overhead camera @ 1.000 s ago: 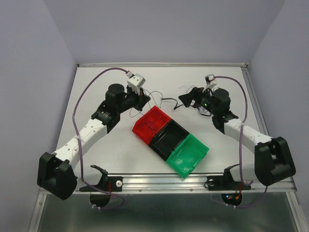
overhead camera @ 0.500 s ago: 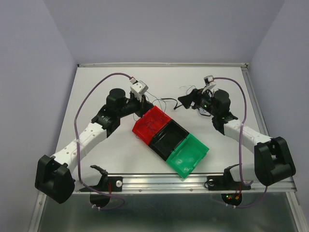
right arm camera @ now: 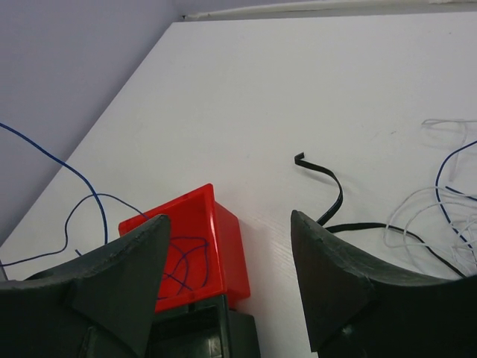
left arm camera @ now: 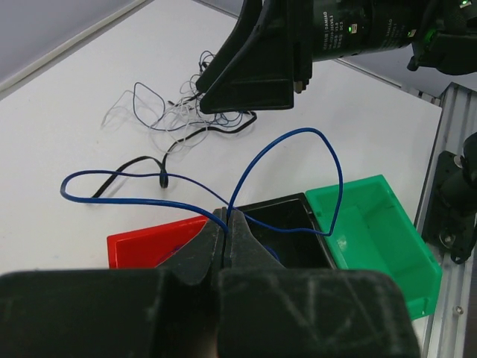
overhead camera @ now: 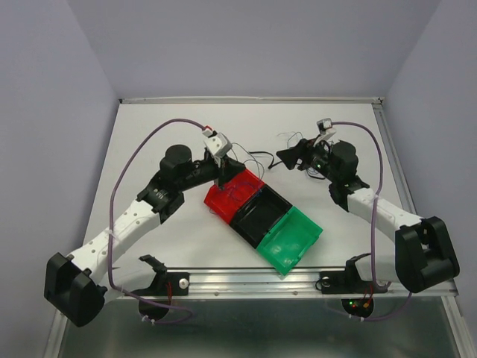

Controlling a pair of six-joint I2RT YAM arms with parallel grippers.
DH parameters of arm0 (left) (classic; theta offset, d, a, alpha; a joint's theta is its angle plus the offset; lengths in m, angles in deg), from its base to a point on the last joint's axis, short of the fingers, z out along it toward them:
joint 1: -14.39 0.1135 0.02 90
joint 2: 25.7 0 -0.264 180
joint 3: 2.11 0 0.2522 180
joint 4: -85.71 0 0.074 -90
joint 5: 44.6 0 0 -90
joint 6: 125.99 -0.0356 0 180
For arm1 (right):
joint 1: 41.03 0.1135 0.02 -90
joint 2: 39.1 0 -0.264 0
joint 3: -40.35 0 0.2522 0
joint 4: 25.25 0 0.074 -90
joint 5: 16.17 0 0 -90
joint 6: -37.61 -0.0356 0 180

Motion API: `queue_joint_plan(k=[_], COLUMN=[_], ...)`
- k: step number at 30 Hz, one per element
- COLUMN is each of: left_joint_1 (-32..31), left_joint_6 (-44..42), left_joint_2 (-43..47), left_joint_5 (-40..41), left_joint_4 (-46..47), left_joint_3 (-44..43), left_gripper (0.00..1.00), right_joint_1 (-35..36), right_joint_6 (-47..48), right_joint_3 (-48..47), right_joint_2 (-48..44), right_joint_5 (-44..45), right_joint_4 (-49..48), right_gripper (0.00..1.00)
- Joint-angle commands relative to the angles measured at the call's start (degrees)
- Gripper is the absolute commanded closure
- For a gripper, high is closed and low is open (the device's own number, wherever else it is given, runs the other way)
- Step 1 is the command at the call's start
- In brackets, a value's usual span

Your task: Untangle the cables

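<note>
Left wrist: left tool (left arm camera: 227, 224) apparently pinches blue cable (left arm camera: 302, 132).

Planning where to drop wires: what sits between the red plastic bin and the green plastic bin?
A black plastic bin, flush against both, clearest in the top external view.

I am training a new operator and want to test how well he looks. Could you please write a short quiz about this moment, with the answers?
1. True or false: the left gripper is shut on the blue cable.
2. Fill in: three bins stand in a row, and the middle bin is of the colour ____.
3. Choose one. The right gripper is: A) open; B) shut and empty; C) shut on a bin.

Key: 1 true; 2 black; 3 A.
</note>
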Motion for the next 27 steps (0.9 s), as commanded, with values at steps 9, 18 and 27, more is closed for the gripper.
queue_joint_plan(k=[9, 18, 27], left_joint_1=[2.32, 11.56, 11.65], left_joint_6=[6.81, 15.69, 1.83], left_joint_2=[-4.72, -0.33, -10.07], left_joint_5=[5.00, 7.27, -0.70], left_joint_4=[6.66, 14.23, 2.02], left_joint_3=[2.59, 9.89, 4.71], left_gripper=[1.00, 1.00, 1.00], right_joint_1=[0.64, 0.72, 0.64], right_joint_6=[0.70, 0.70, 0.17], right_joint_3=[1.76, 2.29, 1.85], right_joint_2=[-2.70, -3.75, -3.31], right_joint_5=[1.49, 1.50, 1.76], right_joint_4=[-3.05, -2.88, -2.70], right_gripper=[0.31, 0.32, 0.34])
